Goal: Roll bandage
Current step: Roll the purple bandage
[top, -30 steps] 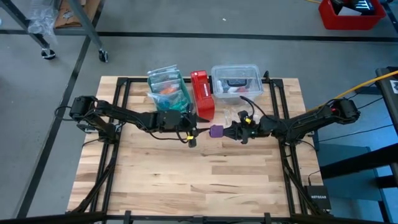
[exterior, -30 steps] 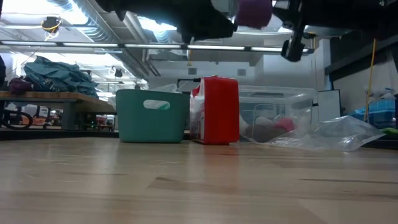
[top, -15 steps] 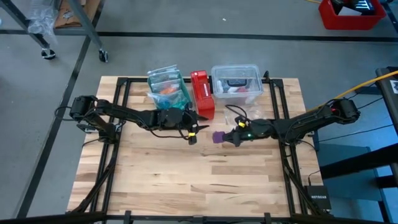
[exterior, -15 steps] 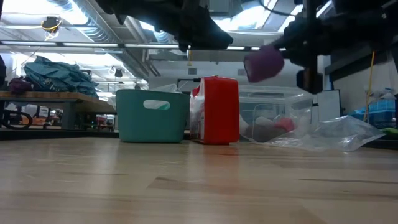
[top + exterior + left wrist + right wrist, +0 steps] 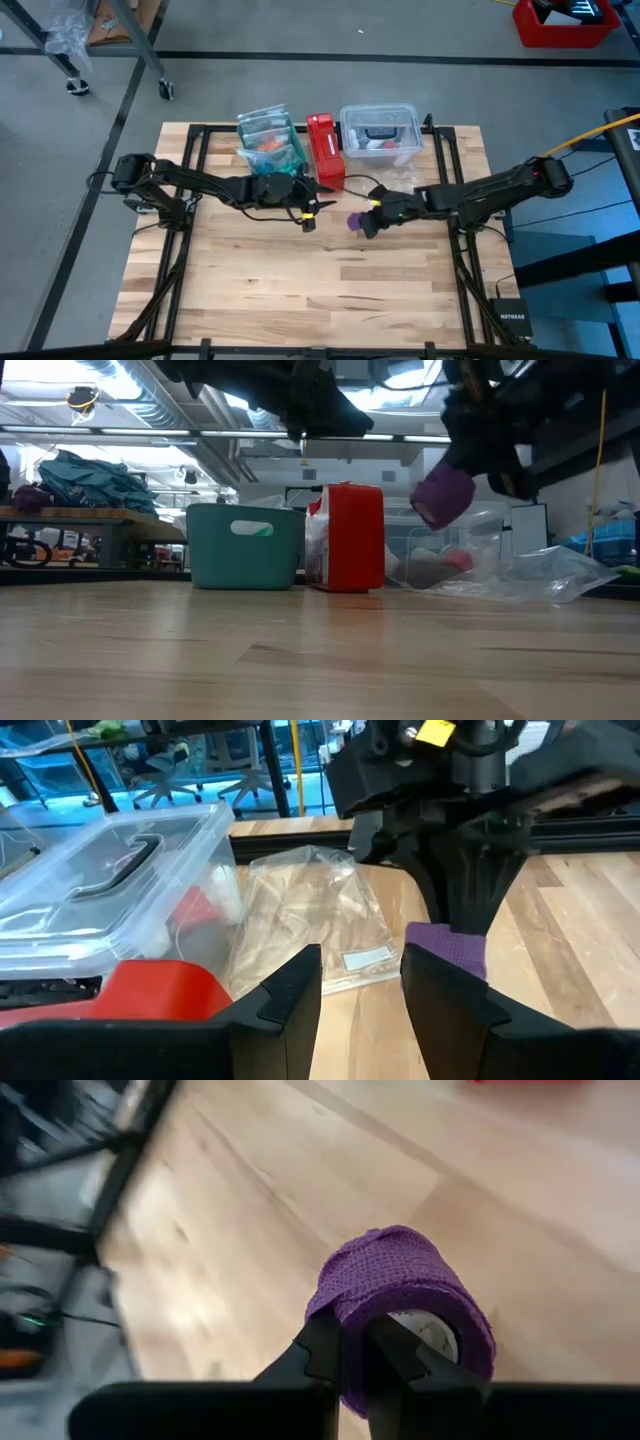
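Bandage [image 5: 400, 1295]: small purple soft fabric strip wound into a short coiled cylinder, pale hollow core visible at one end, outer layer crinkled with a slightly loose edge. Right gripper [image 5: 352, 1342] is clenched on the roll's wall, one finger inside the core and one outside (seen in the right wrist view). In the high view the roll [image 5: 355, 220] hangs clear above the wooden slatted worktop [image 5: 300, 290], near its middle and somewhat toward the far edge; the low view shows it [image 5: 443, 497] tilted, well above the surface.

Left gripper [image 5: 309, 212] waits just beside it toward the left edge, fingers parted, holding nothing.

Along the far edge: teal plastic bin [image 5: 246, 545], red rectangular box [image 5: 324, 150], clear lidded plastic tub [image 5: 380, 132], and a crumpled clear plastic bag [image 5: 310, 915] lying near the tub.
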Robot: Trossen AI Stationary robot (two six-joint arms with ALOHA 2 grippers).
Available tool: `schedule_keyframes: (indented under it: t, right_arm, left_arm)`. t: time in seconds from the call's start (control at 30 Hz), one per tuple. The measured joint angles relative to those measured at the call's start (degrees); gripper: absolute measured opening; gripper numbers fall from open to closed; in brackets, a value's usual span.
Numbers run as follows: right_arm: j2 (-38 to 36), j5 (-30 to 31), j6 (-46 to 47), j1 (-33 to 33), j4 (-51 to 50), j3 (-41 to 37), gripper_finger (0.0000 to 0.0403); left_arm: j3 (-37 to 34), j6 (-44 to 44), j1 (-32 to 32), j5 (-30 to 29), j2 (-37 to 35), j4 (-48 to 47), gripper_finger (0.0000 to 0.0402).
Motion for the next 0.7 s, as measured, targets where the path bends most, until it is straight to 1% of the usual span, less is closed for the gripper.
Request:
schedule_keyframes:
  t: [0.13,0.2,0.27,0.47,0.7]
  right_arm:
    - [5.9,-0.02,-5.86,-0.45,-8.51,7.56,0.0023]
    - [9.0,-1.07,-7.16,-0.62,-10.96,10.06,0.0023]
    - [11.92,-3.57,-8.24,-0.84,-12.0,11.77,0.0023]
    - [18.99,-10.09,-9.51,-0.83,-12.58,14.22,0.0023]
    - [22.43,-10.78,-9.59,-0.83,-12.54,14.61,0.0028]
  left_arm:
    - [0.0,1.48,0.23,0.01,-1.07,-1.33,0.013]
    - [0.0,1.4,0.58,-0.01,-2.33,-3.86,0.013]
    - [-0.02,1.23,0.85,-0.14,-3.65,-7.07,0.013]
    - [-0.07,0.86,1.03,-2.1,-9.58,-20.17,0.013]
    - [-0.07,0.79,1.01,-5.81,-16.2,-30.29,0.013]
